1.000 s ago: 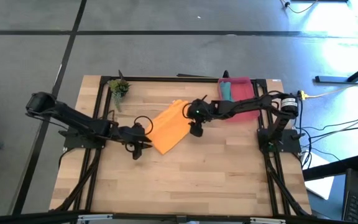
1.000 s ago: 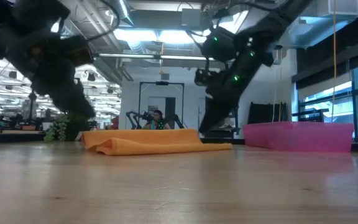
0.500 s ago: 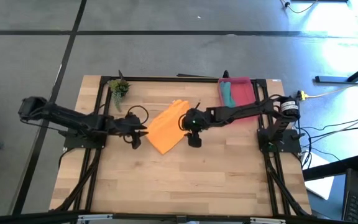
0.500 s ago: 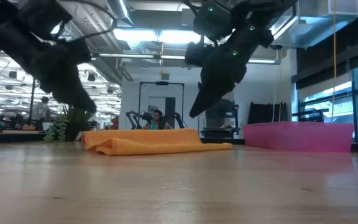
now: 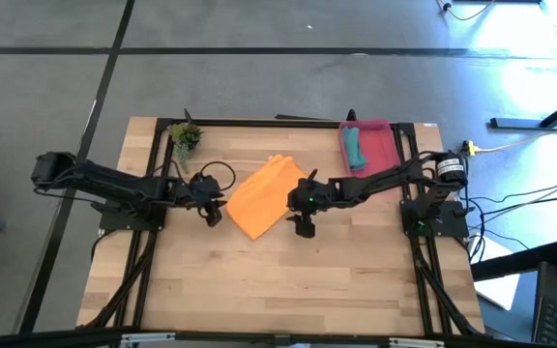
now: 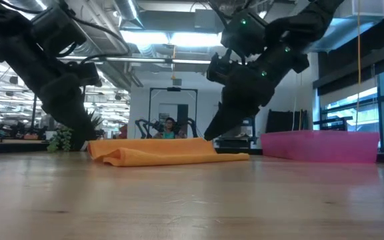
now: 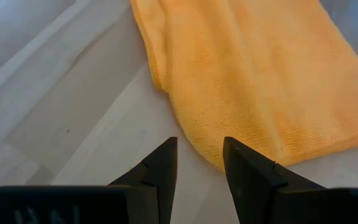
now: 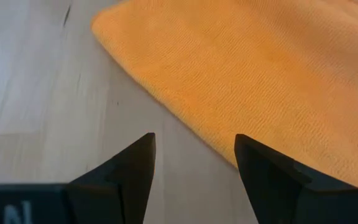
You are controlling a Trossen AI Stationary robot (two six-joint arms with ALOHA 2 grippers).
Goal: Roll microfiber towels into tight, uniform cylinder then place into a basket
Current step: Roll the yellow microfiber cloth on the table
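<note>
Orange towel [image 5: 262, 196] lying folded and flat on the table [image 5: 288, 280], set at a slant near the middle, a soft doubled edge showing in the low view. Teal towel [image 5: 353, 146] already sitting rolled in the basket [image 5: 383, 145] at the far right corner.

Handling, as a judgement: light, limp microfiber with a fine nap; likely gripping well against the fingers but sagging and unrolling if let go. Layers may be sliding on each other, so best taking both layers at a corner or along the near short edge, one gripper at each side, and rolling with even tension.

Left gripper [image 7: 199, 163] hanging just off the towel's left edge, fingers standing apart, nothing between them. Right gripper [image 8: 193, 163] hovering just beside the right edge, fingers apart and wider, also empty. Neither touching cloth as far as the wrist views show.

Surface: pale wood planks, smooth, giving little friction to hold the towel while rolling. Small plant [image 5: 185, 136] sitting at the far left corner, well apart from the work. Room behind: open workshop, ceiling lights, windows at right.
</note>
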